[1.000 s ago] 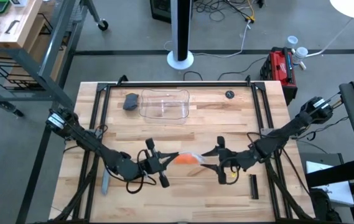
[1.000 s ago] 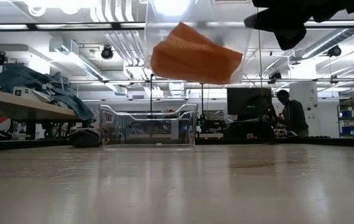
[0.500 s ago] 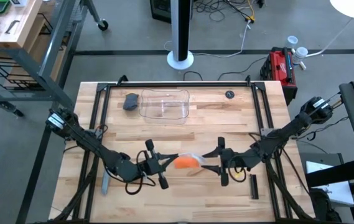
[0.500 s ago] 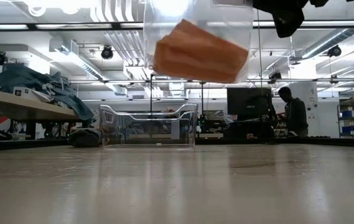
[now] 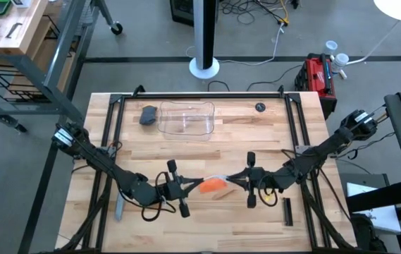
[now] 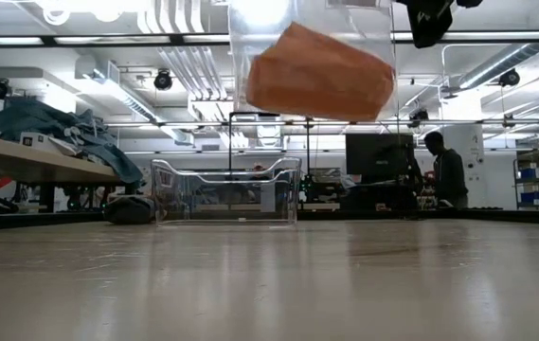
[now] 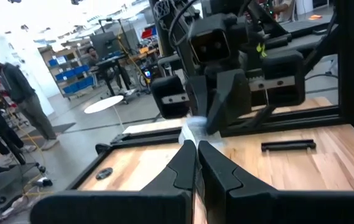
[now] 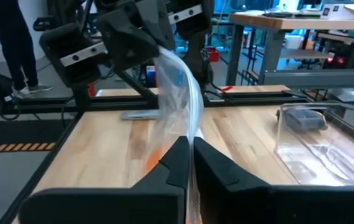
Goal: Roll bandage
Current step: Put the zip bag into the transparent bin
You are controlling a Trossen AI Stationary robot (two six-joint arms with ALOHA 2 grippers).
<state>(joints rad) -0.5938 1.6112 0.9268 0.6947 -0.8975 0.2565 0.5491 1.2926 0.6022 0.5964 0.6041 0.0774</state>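
The orange bandage (image 5: 213, 185) sits inside a clear plastic wrapper (image 6: 312, 43) that hangs well above the table's near middle. In the low view the bandage (image 6: 321, 76) shows tilted, with bare table under it. My left gripper (image 5: 186, 188) is shut on the wrapper's left end. My right gripper (image 5: 241, 180) is shut on its right end. The two grippers point level at each other. In the right wrist view the wrapper (image 8: 178, 93) stands up from my shut fingers, with orange (image 8: 152, 162) behind it. My left gripper pinches the wrapper's left edge (image 7: 192, 129) between its two fingers, coming level from the table's left. Only clear plastic shows at the fingers. The wrapper is lifted clear of the table. My right gripper pinches the wrapper's right edge (image 8: 186, 134) between its two fingers, coming level from the table's right. The clear film runs from the fingers toward the left arm. The wrapper hangs between both grippers, clear of the table.
A clear container (image 5: 186, 118) and a dark grey lump (image 5: 148, 114) stand at the far side. A small black disc (image 5: 259, 107) lies far right, a black bar (image 5: 287, 210) near right, a grey stick (image 5: 118, 206) near left. A person (image 6: 444, 175) stands beyond the table.
My right gripper has shut on the wrapper's right end; its fingers stood apart around it before. The wrapper and bandage have shifted slightly toward the table's right, staying lifted. My left gripper has kept its hold.
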